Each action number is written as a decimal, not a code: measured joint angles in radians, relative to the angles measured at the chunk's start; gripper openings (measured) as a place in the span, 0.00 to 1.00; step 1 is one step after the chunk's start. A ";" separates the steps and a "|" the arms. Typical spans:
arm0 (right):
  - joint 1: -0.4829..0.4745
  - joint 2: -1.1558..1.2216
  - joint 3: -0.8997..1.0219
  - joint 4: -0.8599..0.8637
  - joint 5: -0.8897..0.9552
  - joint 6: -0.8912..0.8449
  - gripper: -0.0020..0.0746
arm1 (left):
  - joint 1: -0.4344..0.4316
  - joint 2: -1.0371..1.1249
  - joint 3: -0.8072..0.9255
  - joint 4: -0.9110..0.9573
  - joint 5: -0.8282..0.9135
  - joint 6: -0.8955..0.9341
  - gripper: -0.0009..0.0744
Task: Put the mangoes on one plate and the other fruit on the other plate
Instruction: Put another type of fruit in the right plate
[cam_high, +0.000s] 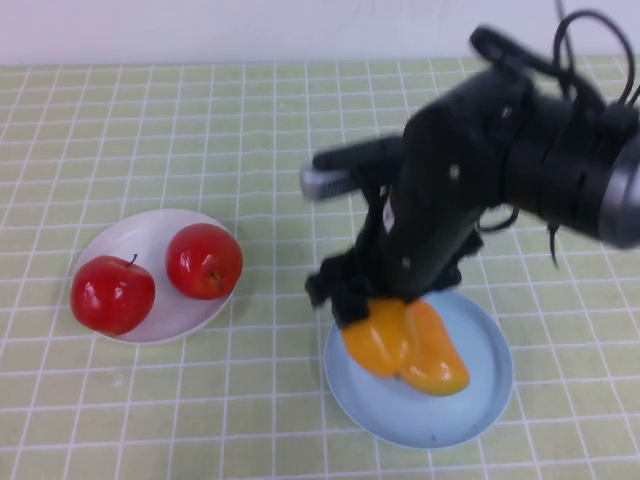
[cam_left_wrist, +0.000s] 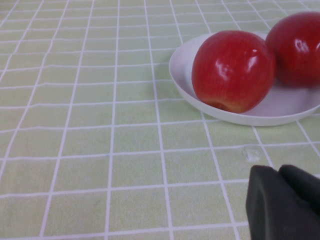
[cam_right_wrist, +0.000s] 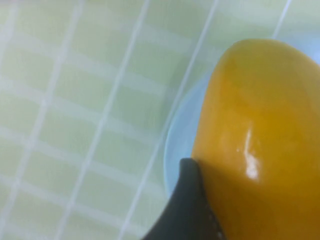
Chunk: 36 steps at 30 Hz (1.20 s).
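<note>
Two red apples (cam_high: 112, 294) (cam_high: 204, 261) lie on the white plate (cam_high: 140, 235) at the left. On the light blue plate (cam_high: 470, 400) at the front right lies one mango (cam_high: 438, 358). A second mango (cam_high: 378, 340) sits right beside it, over the plate's left side, with my right gripper (cam_high: 362, 305) shut on it from above. In the right wrist view one dark finger (cam_right_wrist: 187, 205) presses against that mango (cam_right_wrist: 260, 140). My left gripper (cam_left_wrist: 282, 200) is shut and empty, low over the cloth just short of the white plate (cam_left_wrist: 280, 112) and its nearer apple (cam_left_wrist: 232, 70).
A green checked cloth (cam_high: 200, 120) covers the whole table. The right arm's bulk (cam_high: 480, 170) hangs over the table's right middle. A white wall runs along the far edge.
</note>
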 joint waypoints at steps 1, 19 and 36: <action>0.011 0.000 0.018 0.000 0.006 0.000 0.67 | 0.000 0.000 0.000 0.000 0.000 0.000 0.01; 0.075 0.070 0.056 -0.051 0.078 -0.003 0.67 | 0.000 0.000 0.000 0.000 0.000 0.000 0.01; 0.075 0.070 0.056 -0.067 0.115 -0.006 0.68 | 0.000 0.000 0.000 0.000 0.000 0.000 0.01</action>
